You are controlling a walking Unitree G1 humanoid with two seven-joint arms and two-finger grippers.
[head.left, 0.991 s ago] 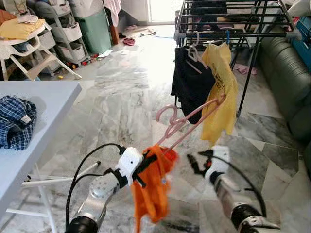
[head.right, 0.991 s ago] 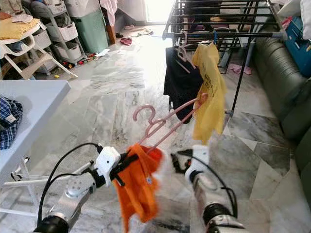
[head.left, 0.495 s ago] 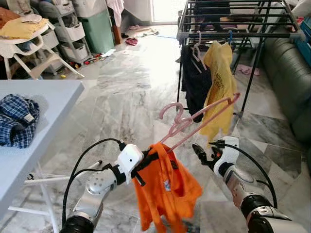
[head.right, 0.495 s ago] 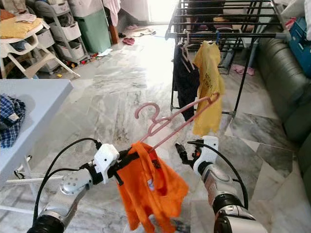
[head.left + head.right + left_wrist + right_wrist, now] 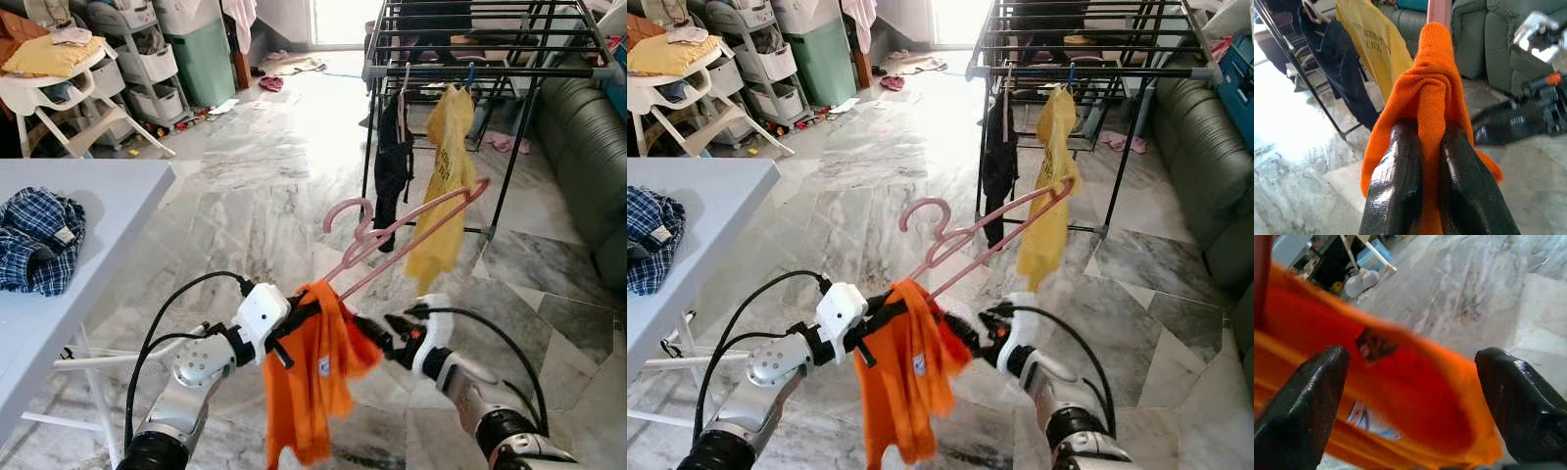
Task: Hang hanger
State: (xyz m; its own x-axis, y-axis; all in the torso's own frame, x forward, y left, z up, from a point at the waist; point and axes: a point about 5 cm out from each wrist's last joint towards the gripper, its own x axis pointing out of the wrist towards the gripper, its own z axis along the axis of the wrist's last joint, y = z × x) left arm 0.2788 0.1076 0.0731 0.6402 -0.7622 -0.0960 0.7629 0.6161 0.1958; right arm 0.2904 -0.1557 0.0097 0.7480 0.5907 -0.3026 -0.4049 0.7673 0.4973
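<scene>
The drying rack (image 5: 490, 69) stands far ahead on the marble floor (image 5: 265, 186), with a dark garment (image 5: 392, 176) and a yellow shirt (image 5: 443, 186) already on its rail, so I judge it is where the load must go. The orange shirt (image 5: 309, 382) hangs low on the pink hanger (image 5: 392, 240), which points its hook up and forward, probably to be ready for the rail. The left gripper (image 5: 299, 318) holds them in front of the robot, well apart from the rack. The left wrist view shows what the head views do not: its fingers (image 5: 1396, 191) are pressed together on the orange cloth, over the hanger. The right gripper (image 5: 377, 338) is just beside the shirt; the right wrist view shows its fingers (image 5: 1298, 401) wide apart with the cloth between them.
</scene>
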